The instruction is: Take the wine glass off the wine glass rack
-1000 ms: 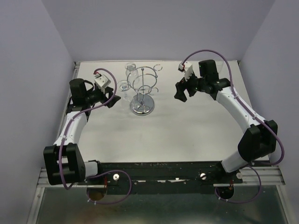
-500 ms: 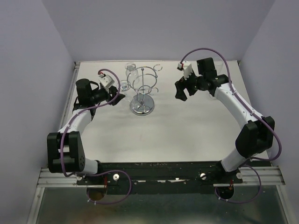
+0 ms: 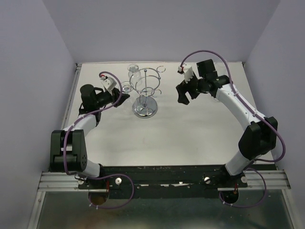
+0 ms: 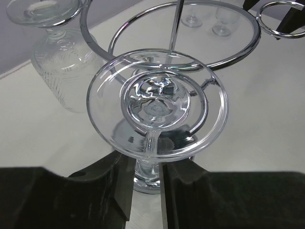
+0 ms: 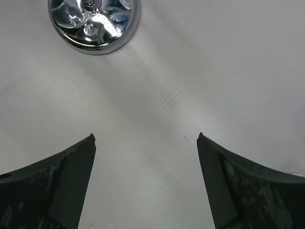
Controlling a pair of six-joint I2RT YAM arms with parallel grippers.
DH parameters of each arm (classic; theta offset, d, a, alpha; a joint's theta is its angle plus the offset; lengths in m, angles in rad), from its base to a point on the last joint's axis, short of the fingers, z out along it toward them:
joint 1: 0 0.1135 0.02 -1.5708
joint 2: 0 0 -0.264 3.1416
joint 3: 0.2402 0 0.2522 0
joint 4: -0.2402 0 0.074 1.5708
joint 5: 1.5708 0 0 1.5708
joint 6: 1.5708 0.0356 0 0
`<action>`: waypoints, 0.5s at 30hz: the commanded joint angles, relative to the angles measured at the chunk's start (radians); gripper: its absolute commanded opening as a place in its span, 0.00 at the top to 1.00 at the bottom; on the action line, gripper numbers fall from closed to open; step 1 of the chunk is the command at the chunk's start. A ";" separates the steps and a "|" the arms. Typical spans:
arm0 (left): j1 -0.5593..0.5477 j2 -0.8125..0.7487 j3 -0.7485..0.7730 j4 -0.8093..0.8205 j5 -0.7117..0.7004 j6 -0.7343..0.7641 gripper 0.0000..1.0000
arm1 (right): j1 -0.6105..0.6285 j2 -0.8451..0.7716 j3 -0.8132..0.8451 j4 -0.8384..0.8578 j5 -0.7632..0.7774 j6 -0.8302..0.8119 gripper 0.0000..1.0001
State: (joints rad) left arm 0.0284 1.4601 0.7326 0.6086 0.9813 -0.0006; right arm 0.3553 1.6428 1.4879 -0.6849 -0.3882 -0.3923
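Observation:
The chrome wine glass rack [image 3: 145, 109] stands mid-table at the back, its thin rod [image 4: 178, 19] rising to wire rings. A clear wine glass [image 4: 157, 105] hangs upside down in a ring on the rack's left side [image 3: 126, 88], its round foot facing the left wrist camera. My left gripper [image 3: 123, 97] is at this glass. Its black fingers [image 4: 109, 191] stand close on either side of the stem just under the foot, closing on it [image 4: 145, 191]. My right gripper [image 3: 183, 98] is open and empty to the right of the rack. It hovers over bare table [image 5: 145, 138], with the rack's mirror base [image 5: 94, 24] ahead.
A second, patterned glass [image 4: 57, 52] hangs in a neighbouring ring at the back left of the rack [image 3: 133, 71]. Two more small glasses [image 4: 209, 16] show beyond the rack. Purple walls close in the table on three sides.
My left arm has reached forward and right until its fingers are at the hanging glass. My right gripper has turned slightly.

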 commanded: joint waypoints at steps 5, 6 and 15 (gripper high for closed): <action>-0.012 -0.007 -0.016 0.088 0.043 -0.059 0.76 | 0.027 0.035 0.026 -0.028 0.031 -0.005 0.05; -0.010 -0.009 -0.018 0.086 0.043 -0.061 0.79 | 0.028 0.037 0.029 -0.027 0.029 -0.003 0.05; -0.012 -0.059 0.001 0.102 0.040 -0.116 0.97 | 0.034 0.049 0.028 -0.025 0.029 0.003 0.05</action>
State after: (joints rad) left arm 0.0174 1.4559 0.7261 0.6502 0.9958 -0.0738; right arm 0.3809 1.6779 1.4879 -0.6968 -0.3771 -0.3927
